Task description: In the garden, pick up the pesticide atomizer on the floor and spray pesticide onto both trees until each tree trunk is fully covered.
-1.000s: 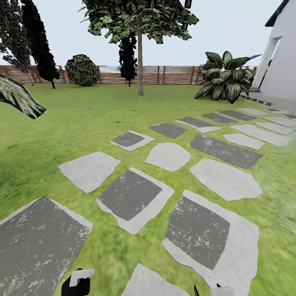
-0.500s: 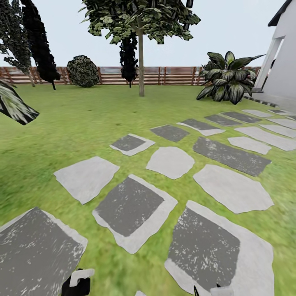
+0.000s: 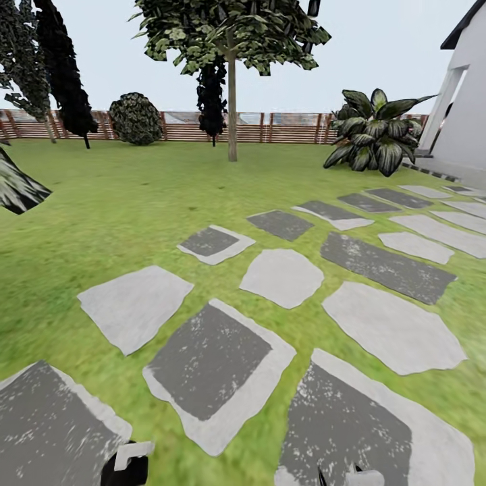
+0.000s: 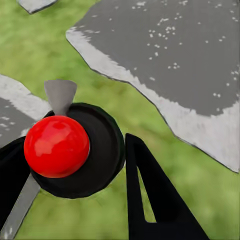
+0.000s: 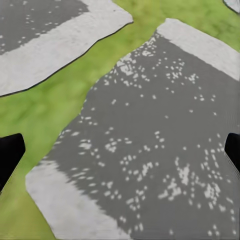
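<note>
Tree (image 3: 231,101) canopy top and house (image 3: 466,101) cropped by head view's edges.

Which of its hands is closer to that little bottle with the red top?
Left. The left gripper is closed around the atomizer; the right gripper hangs open over a paving stone, empty.

The pesticide atomizer (image 4: 75,150) has a glossy red top that catches a bright highlight, set on a dark body with a duller sheen, perhaps plastic, though the close view is soft. The left claw (image 4: 70,195) fingers look matt black. The stepping stones (image 3: 209,358) are rough, mottled dark grey speckled white, with paler chalky borders. The lawn (image 3: 135,196) is a blurred matt green. The fence (image 3: 283,128) is brown slatted wood, and the tree trunk (image 3: 232,108) is smooth and pale.
</note>
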